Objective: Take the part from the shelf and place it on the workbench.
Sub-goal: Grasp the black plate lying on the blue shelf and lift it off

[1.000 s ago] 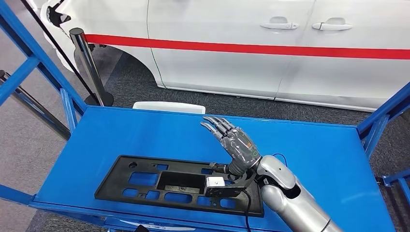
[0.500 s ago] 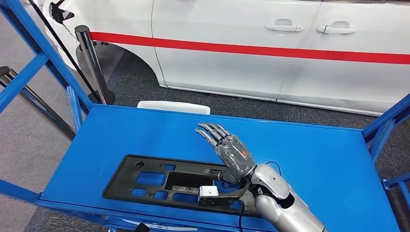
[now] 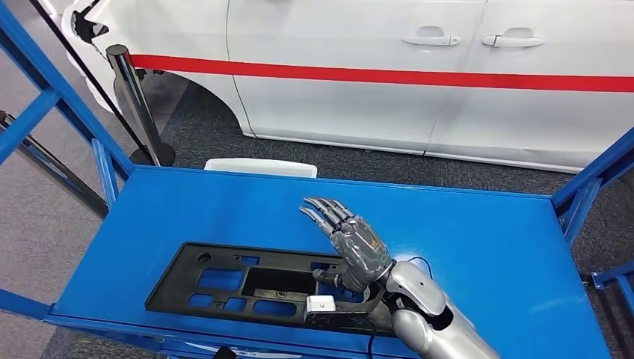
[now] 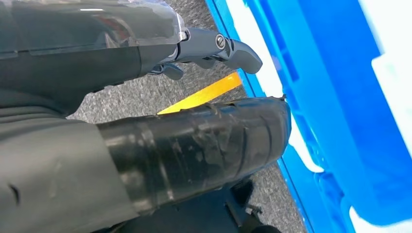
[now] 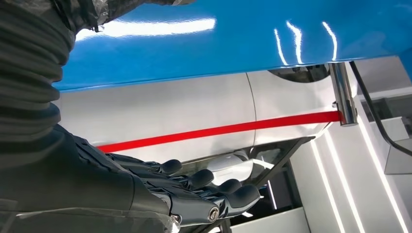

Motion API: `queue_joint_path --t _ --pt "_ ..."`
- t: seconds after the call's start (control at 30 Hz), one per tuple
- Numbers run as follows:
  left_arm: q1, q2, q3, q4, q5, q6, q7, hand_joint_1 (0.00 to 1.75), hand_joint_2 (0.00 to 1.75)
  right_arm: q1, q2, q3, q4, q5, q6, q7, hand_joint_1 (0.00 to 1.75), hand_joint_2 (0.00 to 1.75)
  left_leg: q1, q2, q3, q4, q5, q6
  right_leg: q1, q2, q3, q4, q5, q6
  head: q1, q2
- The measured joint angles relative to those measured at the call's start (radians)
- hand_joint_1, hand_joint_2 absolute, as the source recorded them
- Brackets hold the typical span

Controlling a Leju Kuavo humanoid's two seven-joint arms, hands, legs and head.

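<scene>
Head view: one black part [image 3: 254, 280] lies flat at lower centre on the blue shelf [image 3: 478, 239]; one right hand [image 3: 348, 243] above it, fingers apart, grasping nothing. One white car [image 3: 419, 75] behind.

Left wrist view: left hand [image 4: 194, 121] holds nothing, fingers loose.

Right wrist view: right hand's fingers extended.

Part [image 3: 247, 280]: we see it lying flat on the shelf [image 3: 478, 232], near the front edge, left of centre.
Right hand [image 3: 351, 243]: we find it above the part's right end, its fingers [image 3: 323, 209] reaching toward the back.
Car [image 3: 419, 75]: it stands behind the shelf.
Post [image 3: 134, 101]: it stands behind the shelf's left corner, before the car.
</scene>
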Motion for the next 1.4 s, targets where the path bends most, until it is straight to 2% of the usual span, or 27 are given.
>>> queue_joint_path --t 0.03,0.1,0.17,0.2,0.3,0.33,0.37,0.4,0.43,0.5,0.53,0.67,0.73,0.8,0.83,0.87,0.9,0.97,1.0,1.03,1.13,1.2,1.23,1.3,1.33,1.37,1.4 --pt "0.0 0.0 0.0 0.0 0.0 0.0 0.0 0.0 0.0 0.0 0.0 0.0 0.0 0.0 0.0 0.0 0.0 1.75 -0.002 -0.001 0.01 -0.023 0.003 0.004 0.001 0.0 0.0 0.0 0.0 0.005 0.0 0.0" --pt "0.0 0.0 0.0 0.0 0.0 0.0 -0.001 0.0 0.0 0.001 0.0 0.0 0.0 0.0 0.0 0.0 0.0 1.75 -0.003 -0.002 0.011 -0.028 0.005 0.013 0.002 0.0 0.0 -0.003 0.002 0.016 0.0 0.0" --pt "0.0 0.0 0.0 0.0 0.0 0.0 -0.001 0.0 0.0 0.001 0.0 0.0 -0.002 0.0 0.0 0.0 0.0 1.75 0.002 -0.002 0.015 -0.039 0.012 0.024 0.001 0.0 -0.006 0.012 -0.012 0.026 0.001 0.0" --pt "0.0 0.0 0.0 0.0 0.001 0.0 -0.001 0.0 0.0 0.001 0.0 0.0 -0.003 0.0 0.0 0.0 0.0 1.75 0.004 -0.001 0.016 -0.044 0.016 0.03 0.001 0.0 -0.021 0.046 -0.035 0.031 0.001 0.0" --pt "0.0 0.0 0.0 0.0 0.0 0.0 -0.001 0.0 0.0 0.007 0.0 0.0 -0.005 0.001 0.0 0.001 0.0 1.75 0.003 0.002 0.014 -0.043 0.016 0.036 -0.003 -0.001 -0.113 0.242 -0.127 0.039 0.001 0.0" --pt "0.0 0.0 0.0 0.0 0.0 0.0 -0.001 0.0 0.0 0.01 0.0 0.0 -0.005 0.001 0.0 0.001 0.0 1.75 0.003 0.002 0.014 -0.042 0.016 0.037 -0.004 -0.001 -0.133 0.283 -0.135 0.041 0.002 0.0" --pt "0.001 0.0 0.0 0.0 0.0 0.0 -0.001 0.0 0.0 0.012 0.0 0.0 -0.005 0.001 0.0 0.002 0.0 1.75 0.002 0.001 0.014 -0.041 0.015 0.036 -0.004 -0.001 -0.133 0.281 -0.12 0.041 0.002 0.0" --pt "0.001 0.0 0.0 0.0 0.0 0.0 -0.001 0.0 0.0 0.013 -0.001 0.0 -0.005 0.001 0.0 0.002 0.0 1.75 0.003 0.0 0.015 -0.039 0.014 0.035 -0.005 -0.001 -0.112 0.237 -0.088 0.041 0.002 0.0" --pt "0.001 -0.001 0.0 0.0 0.001 0.0 -0.002 0.0 0.0 0.013 -0.001 0.0 -0.006 0.001 0.0 0.002 0.0 1.75 0.003 0.0 0.016 -0.036 0.011 0.033 -0.005 -0.001 -0.076 0.164 -0.05 0.038 0.002 0.0" --pt "0.0 -0.001 0.0 0.0 0.001 0.0 -0.002 0.0 0.0 0.013 -0.001 0.0 -0.008 0.003 -0.001 0.003 0.0 1.75 -0.001 -0.001 0.012 -0.027 0.005 0.026 -0.003 -0.001 -0.018 0.042 -0.009 0.031 0.002 0.0" --pt "-0.001 -0.001 0.0 0.0 0.001 0.0 -0.003 0.0 0.0 0.013 -0.001 0.0 -0.01 0.003 -0.001 0.003 0.0 1.75 -0.002 -0.001 0.01 -0.024 0.004 0.022 -0.001 0.0 -0.006 0.016 -0.005 0.026 0.001 0.0" --pt "-0.002 -0.001 -0.001 0.0 0.002 0.0 -0.006 0.0 0.0 0.014 0.0 0.001 -0.016 0.008 0.0 0.003 0.0 1.75 -0.002 0.0 0.001 -0.008 -0.009 0.003 -0.002 0.001 -0.006 0.006 -0.004 0.006 0.0 0.0" --pt "-0.003 -0.001 -0.001 0.0 0.003 0.001 -0.007 0.0 0.0 0.014 0.001 0.002 -0.021 0.011 0.0 0.004 0.0 1.75 0.001 0.0 -0.034 0.073 -0.059 -0.008 -0.005 -0.002 -0.004 0.003 -0.002 -0.003 0.0 0.0" --pt "-0.003 -0.001 -0.001 0.0 0.006 0.001 -0.007 0.0 0.0 0.016 0.002 0.007 -0.023 0.014 0.001 0.006 0.0 1.75 0.004 0.0 -0.097 0.207 -0.12 -0.015 -0.004 -0.004 -0.005 0.004 -0.004 -0.007 -0.001 0.0" --pt "-0.002 -0.001 -0.001 0.0 0.008 0.001 -0.007 0.0 0.0 0.018 0.003 0.011 -0.023 0.015 0.0 0.008 0.0 1.75 0.004 0.0 -0.12 0.254 -0.132 -0.017 -0.004 -0.004 -0.005 0.004 -0.004 -0.008 -0.001 0.0" --pt "-0.001 -0.001 -0.001 0.0 0.01 0.001 -0.007 0.0 0.0 0.021 0.004 0.014 -0.023 0.016 0.0 0.01 0.0 1.75 0.005 0.0 -0.126 0.265 -0.125 -0.017 -0.003 -0.004 -0.004 0.005 -0.004 -0.008 -0.001 0.0" --pt "-0.001 -0.001 -0.001 0.0 0.013 0.002 -0.008 0.0 0.0 0.026 0.005 0.016 -0.023 0.017 -0.002 0.013 0.0 1.75 0.004 0.0 -0.112 0.234 -0.097 -0.015 -0.003 -0.003 -0.002 0.005 -0.005 -0.008 -0.001 0.0" --pt "-0.001 0.0 -0.001 0.0 0.018 0.003 -0.009 0.0 0.0 0.039 0.011 0.018 -0.028 0.017 -0.006 0.016 0.0 1.75 0.003 0.0 -0.047 0.096 -0.027 -0.005 -0.002 -0.002 0.001 0.005 -0.007 -0.006 -0.001 0.0" --pt "-0.001 0.0 -0.001 0.0 0.02 0.004 -0.01 0.0 0.0 0.045 0.013 0.019 -0.031 0.017 -0.008 0.017 0.0 1.75 0.001 0.0 -0.017 0.032 -0.005 0.0 -0.001 -0.001 0.001 0.006 -0.008 -0.003 -0.001 0.0" --pt "-0.001 0.001 0.0 0.0 0.021 0.004 -0.011 0.0 0.0 0.052 0.015 0.021 -0.034 0.017 -0.011 0.018 0.0 1.75 -0.002 0.0 0.0 -0.006 0.004 0.005 0.0 -0.001 0.0 0.006 -0.008 0.001 -0.001 0.0" --pt "0.002 0.002 0.0 0.0 0.023 0.005 -0.013 0.0 0.0 0.072 0.017 0.03 -0.041 0.017 -0.016 0.022 0.0 1.75 -0.003 -0.001 0.007 -0.028 0.006 0.015 0.001 -0.001 -0.002 0.004 -0.007 0.016 -0.001 0.0" --pt "0.003 0.002 0.0 0.0 0.024 0.007 -0.013 0.0 0.0 0.08 0.017 0.034 -0.048 0.017 -0.019 0.023 0.0 1.75 0.002 0.0 0.012 -0.039 0.013 0.026 0.0 -0.001 -0.013 0.032 -0.029 0.025 0.0 0.0" --pt "0.002 0.002 0.0 0.0 0.025 0.007 -0.013 0.0 0.0 0.082 0.017 0.035 -0.051 0.017 -0.019 0.024 0.0 1.75 0.004 0.001 0.014 -0.043 0.016 0.032 -0.001 -0.001 -0.033 0.075 -0.056 0.029 0.0 0.0" --pt "0.001 0.002 0.0 0.0 0.028 0.007 -0.014 0.0 0.0 0.09 0.017 0.037 -0.053 0.017 -0.02 0.025 0.0 1.75 0.003 0.002 0.014 -0.043 0.016 0.037 -0.003 -0.001 -0.093 0.205 -0.119 0.036 0.001 0.0" --pt "0.002 0.002 0.0 0.0 0.029 0.007 -0.014 0.0 0.0 0.095 0.017 0.039 -0.053 0.017 -0.019 0.026 0.0 1.75 0.003 0.002 0.014 -0.043 0.015 0.037 -0.004 -0.001 -0.118 0.257 -0.135 0.039 0.001 0.0" --pt "0.003 0.002 0.0 0.0 0.031 0.007 -0.014 0.0 0.0 0.1 0.017 0.041 -0.053 0.018 -0.019 0.027 0.0 1.75 0.003 0.002 0.014 -0.042 0.015 0.037 -0.006 -0.001 -0.129 0.277 -0.132 0.041 0.001 0.0" --pt "0.004 0.001 0.0 0.0 0.031 0.007 -0.014 0.0 0.0 0.103 0.017 0.043 -0.054 0.019 -0.019 0.027 0.0 1.75 0.003 0.001 0.014 -0.04 0.014 0.036 -0.007 -0.001 -0.12 0.259 -0.111 0.042 0.001 0.0"
